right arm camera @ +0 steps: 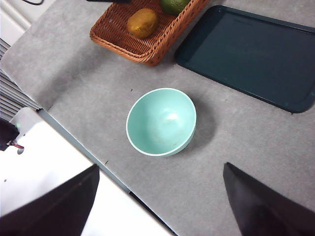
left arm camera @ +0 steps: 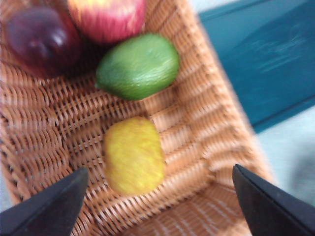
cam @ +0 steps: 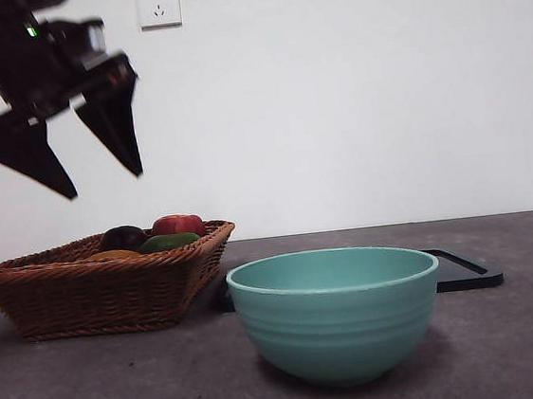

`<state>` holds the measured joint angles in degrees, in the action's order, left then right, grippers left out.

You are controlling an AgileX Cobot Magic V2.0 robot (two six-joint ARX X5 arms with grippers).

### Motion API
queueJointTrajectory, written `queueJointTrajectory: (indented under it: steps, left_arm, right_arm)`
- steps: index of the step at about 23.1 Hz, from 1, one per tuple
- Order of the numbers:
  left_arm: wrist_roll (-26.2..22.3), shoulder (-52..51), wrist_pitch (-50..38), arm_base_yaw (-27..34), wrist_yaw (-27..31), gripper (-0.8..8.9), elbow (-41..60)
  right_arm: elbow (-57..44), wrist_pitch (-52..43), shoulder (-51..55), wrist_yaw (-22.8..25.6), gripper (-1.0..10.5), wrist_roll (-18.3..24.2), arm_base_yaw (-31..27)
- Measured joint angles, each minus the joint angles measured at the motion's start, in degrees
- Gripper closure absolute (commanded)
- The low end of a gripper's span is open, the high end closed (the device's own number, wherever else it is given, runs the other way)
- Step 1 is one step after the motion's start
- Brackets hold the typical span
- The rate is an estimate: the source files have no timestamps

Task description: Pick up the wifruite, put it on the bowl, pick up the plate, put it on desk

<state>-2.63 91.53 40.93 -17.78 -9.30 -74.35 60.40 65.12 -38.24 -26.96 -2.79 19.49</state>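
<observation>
The wifruite (left arm camera: 134,155), an oval brownish-orange fruit, lies in a wicker basket (left arm camera: 197,123) near its corner; the front view shows only a sliver of the wifruite (cam: 112,256) over the rim. My left gripper (cam: 103,183) hangs open well above the basket, and in the left wrist view the left gripper (left arm camera: 158,169) has its jaws spread on either side of the fruit without touching it. The teal bowl (cam: 336,311) stands empty on the desk (cam: 530,343). Behind it lies the plate (right arm camera: 246,49), a dark rectangular tray. My right gripper (right arm camera: 160,206) is open, high above the desk's edge.
The basket (cam: 95,289) also holds a green fruit (left arm camera: 138,66), a red apple-like fruit (left arm camera: 106,17) and a dark purple fruit (left arm camera: 42,39). The plate (cam: 470,273) lies just beside the basket. A white wall with a socket (cam: 158,3) stands behind.
</observation>
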Motion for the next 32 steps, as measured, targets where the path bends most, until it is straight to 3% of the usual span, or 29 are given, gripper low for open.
queueJointTrajectory:
  steps: [19, 27, 32]
  left_arm:
    - [-0.9, 13.5, -5.3, 0.0, 3.0, 3.53, -0.1]
    - [-0.9, 13.9, -6.1, -0.1, 3.0, 6.02, -0.1]
    - [-0.9, 12.1, -5.0, -0.1, 3.0, 6.03, -0.1]
  right_arm:
    - [0.0, 0.0, 0.0, 0.0, 5.4, 0.0, 0.0]
    - [0.0, 0.0, 0.0, 0.2, 5.4, 0.0, 0.0]
    - [0.0, 0.0, 0.0, 0.2, 5.4, 0.0, 0.0]
